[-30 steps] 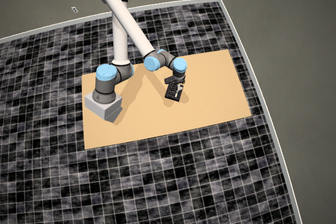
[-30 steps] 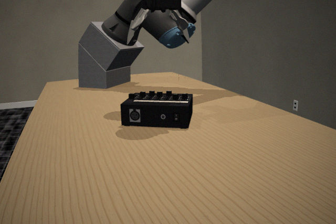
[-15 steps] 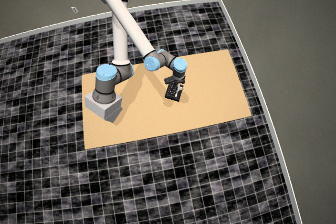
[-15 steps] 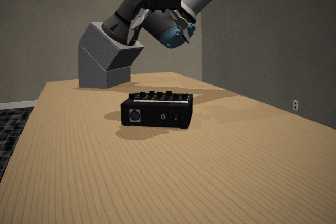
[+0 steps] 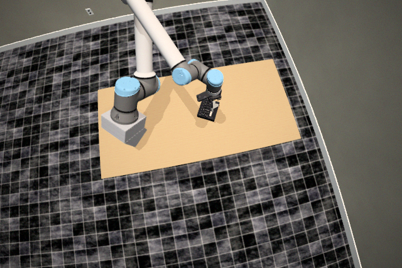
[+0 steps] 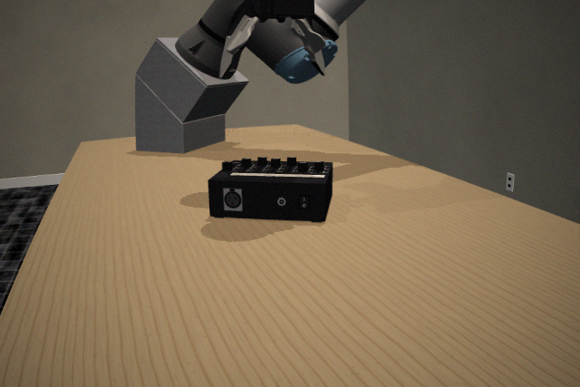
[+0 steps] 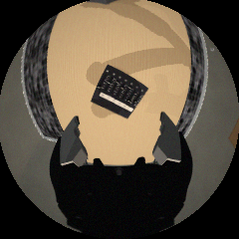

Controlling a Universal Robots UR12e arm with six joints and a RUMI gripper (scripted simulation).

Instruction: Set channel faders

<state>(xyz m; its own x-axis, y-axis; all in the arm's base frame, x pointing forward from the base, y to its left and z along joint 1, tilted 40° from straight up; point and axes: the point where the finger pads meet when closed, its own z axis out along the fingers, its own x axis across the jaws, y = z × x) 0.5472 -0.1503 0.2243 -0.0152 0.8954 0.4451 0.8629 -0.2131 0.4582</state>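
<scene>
The lighting desk (image 6: 270, 191) is a small black box on the wooden table, with a row of fader knobs (image 6: 274, 165) on top and a pale tape strip (image 6: 277, 175) along its near top edge. Its rear panel with sockets faces the exterior view. It also shows in the top view (image 5: 206, 109) and, tilted, in the wrist view (image 7: 119, 91). The writing on the tape is too small to read. My gripper (image 6: 274, 53) hangs well above the desk, fingers spread wide and empty. Its two fingers frame the lower wrist view (image 7: 120, 138).
The arm's grey base block (image 6: 180, 101) stands behind the desk at the table's back left. The table (image 5: 196, 115) sits on a dark tiled floor, with its edges well away from the desk.
</scene>
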